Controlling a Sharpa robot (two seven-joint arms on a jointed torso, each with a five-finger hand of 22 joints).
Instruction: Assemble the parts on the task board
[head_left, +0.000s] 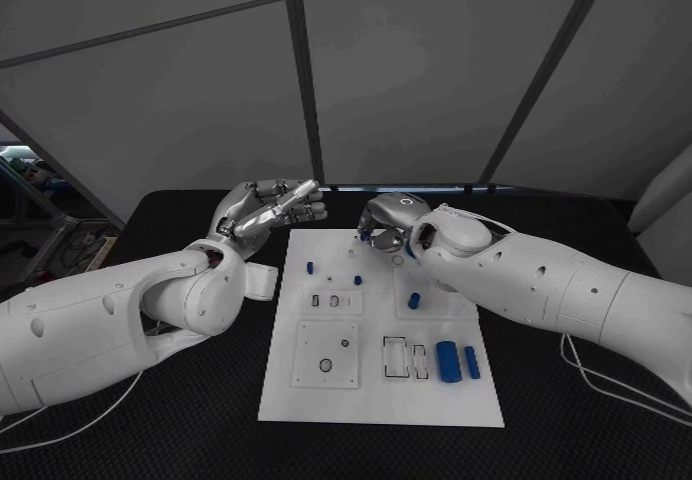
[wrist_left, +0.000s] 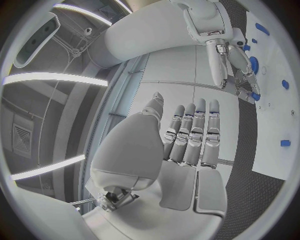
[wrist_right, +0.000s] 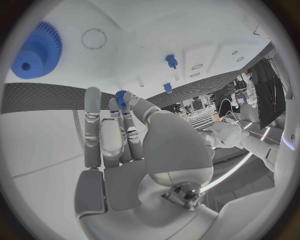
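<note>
Head view: the left hand (head_left: 270, 210) is raised off the far-left corner of the task board (head_left: 378, 400), fingers straight and apart, holding nothing. The right hand (head_left: 384, 225) is over the board's far edge, pinching a small blue gear (head_left: 364, 238). Two blue cylinders (head_left: 459, 360) lie side by side on the board near its right edge.

Left wrist view: flat, empty palm.

Right wrist view: a small toothed blue part sits between the fingertips (wrist_right: 120, 102); a large blue gear (wrist_right: 36, 51) lies on the board.

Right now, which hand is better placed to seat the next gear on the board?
Right. The right hand already pinches a small blue gear over the board's far end. The left hand is off its far left corner, fingers straight and holding nothing.
</note>
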